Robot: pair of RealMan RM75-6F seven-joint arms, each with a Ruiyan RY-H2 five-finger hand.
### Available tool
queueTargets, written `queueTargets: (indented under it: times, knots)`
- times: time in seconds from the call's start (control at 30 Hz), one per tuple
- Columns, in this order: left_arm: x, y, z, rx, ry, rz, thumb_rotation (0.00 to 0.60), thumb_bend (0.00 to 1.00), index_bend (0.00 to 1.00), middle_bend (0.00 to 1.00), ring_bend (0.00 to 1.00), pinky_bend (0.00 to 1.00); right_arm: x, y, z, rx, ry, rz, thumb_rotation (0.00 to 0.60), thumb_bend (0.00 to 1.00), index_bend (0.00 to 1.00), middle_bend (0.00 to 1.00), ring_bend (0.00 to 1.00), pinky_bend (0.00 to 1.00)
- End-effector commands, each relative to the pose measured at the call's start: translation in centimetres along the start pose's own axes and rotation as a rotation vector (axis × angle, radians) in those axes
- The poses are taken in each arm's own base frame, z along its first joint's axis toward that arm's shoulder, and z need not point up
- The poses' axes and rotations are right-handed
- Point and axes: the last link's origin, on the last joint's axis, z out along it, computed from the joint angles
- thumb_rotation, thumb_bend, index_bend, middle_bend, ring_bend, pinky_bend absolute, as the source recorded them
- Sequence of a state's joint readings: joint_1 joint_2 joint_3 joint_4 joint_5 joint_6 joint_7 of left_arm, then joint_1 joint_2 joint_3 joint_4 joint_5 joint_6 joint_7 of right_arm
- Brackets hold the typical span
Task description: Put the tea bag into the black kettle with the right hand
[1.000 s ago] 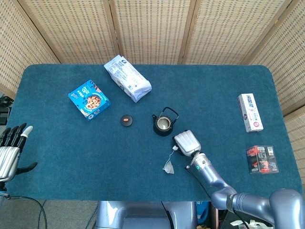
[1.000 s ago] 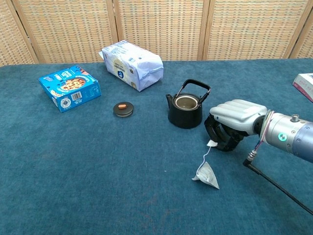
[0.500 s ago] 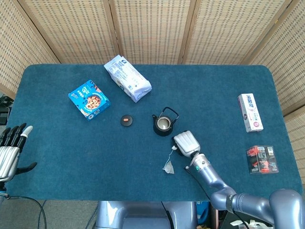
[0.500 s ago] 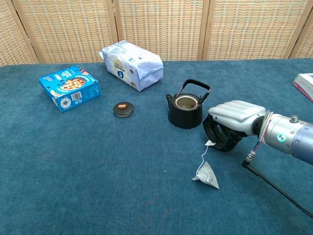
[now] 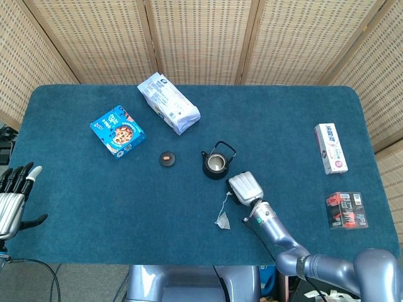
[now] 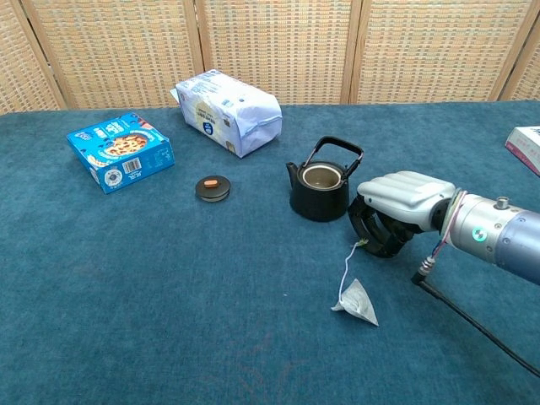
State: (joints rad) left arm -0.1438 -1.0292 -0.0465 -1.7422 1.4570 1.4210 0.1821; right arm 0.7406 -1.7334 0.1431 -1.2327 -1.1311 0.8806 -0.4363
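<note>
The black kettle (image 5: 216, 163) (image 6: 321, 189) stands open near the table's middle, handle up, its lid (image 5: 166, 159) (image 6: 213, 187) lying off to its left. Just right of the kettle and nearer me, my right hand (image 5: 245, 188) (image 6: 393, 214) pinches the paper tag of the tea bag's string. The white tea bag (image 5: 222, 220) (image 6: 355, 301) lies on the cloth below the hand, string (image 6: 347, 269) drawn upward. My left hand (image 5: 15, 194) hovers at the table's left edge, fingers apart and holding nothing; the chest view does not show it.
A blue cookie box (image 5: 117, 131) (image 6: 120, 151) and a white bag (image 5: 168, 103) (image 6: 226, 110) lie at the back left. A white-pink box (image 5: 331, 147) (image 6: 525, 147) and a red-black pack (image 5: 346, 210) lie at the right. A cable (image 6: 472, 319) trails from my right forearm.
My right hand has shifted slightly left toward the kettle. The tea bag stays on the cloth. The left hand has not moved.
</note>
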Motion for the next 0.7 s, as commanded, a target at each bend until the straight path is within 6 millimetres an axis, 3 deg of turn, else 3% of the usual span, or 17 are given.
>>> queueTargets:
  times: [0.03, 0.4, 0.7]
  knots:
    - [0.0, 0.0, 0.0, 0.000, 0.000, 0.000, 0.600, 0.07, 0.00, 0.00, 0.00, 0.00, 0.0, 0.0, 0.0, 0.000, 0.001, 0.002, 0.600, 0.66, 0.64, 0.74, 0.66, 0.53]
    - [0.0, 0.0, 0.0, -0.001, 0.003, -0.001, 0.600, 0.07, 0.00, 0.00, 0.00, 0.00, 0.2, 0.3, -0.2, -0.012, 0.011, 0.034, 0.600, 0.71, 0.68, 0.75, 0.67, 0.54]
    - [-0.1, 0.1, 0.2, -0.004, -0.001, 0.001, 0.600, 0.07, 0.00, 0.00, 0.00, 0.00, 2.3, 1.4, -1.4, -0.015, 0.082, 0.076, 0.600, 0.71, 0.68, 0.75, 0.68, 0.55]
